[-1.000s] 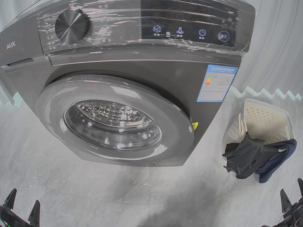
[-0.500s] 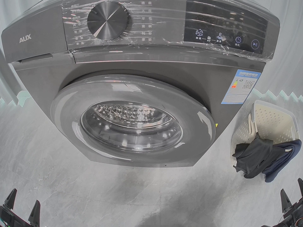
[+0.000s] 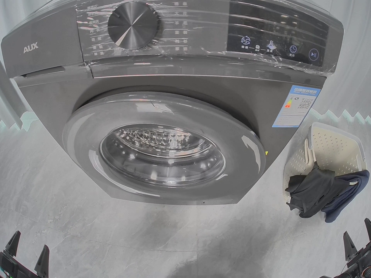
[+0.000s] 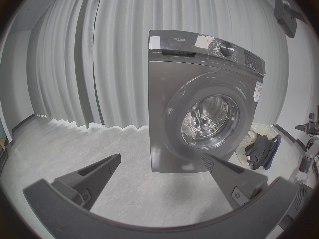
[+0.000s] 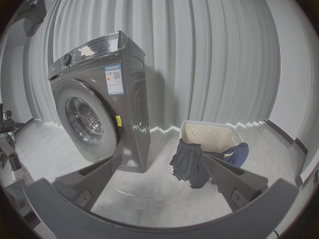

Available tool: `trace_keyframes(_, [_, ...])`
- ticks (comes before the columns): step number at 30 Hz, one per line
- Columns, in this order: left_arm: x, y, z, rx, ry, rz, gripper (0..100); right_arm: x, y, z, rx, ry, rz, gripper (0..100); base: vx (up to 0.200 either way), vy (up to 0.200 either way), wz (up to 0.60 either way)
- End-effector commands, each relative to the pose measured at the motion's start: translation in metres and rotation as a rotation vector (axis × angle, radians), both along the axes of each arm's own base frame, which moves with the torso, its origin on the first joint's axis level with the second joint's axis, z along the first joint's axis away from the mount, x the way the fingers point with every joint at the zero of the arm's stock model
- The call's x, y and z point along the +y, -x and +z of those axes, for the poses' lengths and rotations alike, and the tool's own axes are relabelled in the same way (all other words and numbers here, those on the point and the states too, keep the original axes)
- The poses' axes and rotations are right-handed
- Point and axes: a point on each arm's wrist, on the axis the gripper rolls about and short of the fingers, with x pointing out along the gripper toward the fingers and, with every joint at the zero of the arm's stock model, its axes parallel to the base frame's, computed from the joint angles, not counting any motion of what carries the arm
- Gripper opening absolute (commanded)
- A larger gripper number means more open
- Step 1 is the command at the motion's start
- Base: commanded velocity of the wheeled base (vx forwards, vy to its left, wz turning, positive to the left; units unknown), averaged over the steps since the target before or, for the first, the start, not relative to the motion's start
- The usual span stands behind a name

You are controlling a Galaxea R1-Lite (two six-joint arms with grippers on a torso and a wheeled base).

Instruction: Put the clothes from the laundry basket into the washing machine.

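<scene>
Grey marbled floor (image 3: 116, 221) carries a dark grey front-loading washing machine (image 3: 185, 89), door closed, blue-edged label (image 3: 296, 105) on its front. Right of the machine, dark clothes (image 3: 313, 190) drape over a cream perforated laundry basket (image 3: 334, 147). Left hand (image 3: 30, 244) and right hand (image 3: 357, 232) gape empty, well apart from them

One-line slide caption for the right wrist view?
Open right gripper faces closed washing machine and laundry basket draped with dark clothes.

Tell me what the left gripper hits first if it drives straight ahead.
The left gripper would likely meet the washer first, low on its front beside the door; only floor lies between. Depth is unclear.
</scene>
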Motion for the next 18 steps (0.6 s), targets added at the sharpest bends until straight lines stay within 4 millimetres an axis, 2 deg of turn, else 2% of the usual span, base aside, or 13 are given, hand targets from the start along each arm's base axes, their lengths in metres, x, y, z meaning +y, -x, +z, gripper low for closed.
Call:
trace_keyframes(1, [0.0, 0.0, -0.0048, 0.001, 0.001, 0.0, 100, 0.0, -0.0002, -0.0052, 0.003, 0.0, 0.0, 100, 0.0, 0.0, 0.0])
trace_keyframes(12, [0.0, 0.0, -0.0048, 0.001, 0.001, 0.0, 100, 0.0, 0.0, -0.0053, 0.001, 0.0, 0.0, 100, 0.0, 0.0, 0.0])
trace_keyframes(15, [0.0, 0.0, -0.0048, 0.001, 0.001, 0.0, 100, 0.0, -0.0002, -0.0052, 0.003, 0.002, 0.0, 100, 0.0, 0.0, -0.6])
trace_keyframes(18, [0.0, 0.0, -0.0048, 0.001, 0.001, 0.0, 100, 0.0, -0.0002, -0.0052, 0.003, 0.002, 0.0, 100, 0.0, 0.0, 0.0])
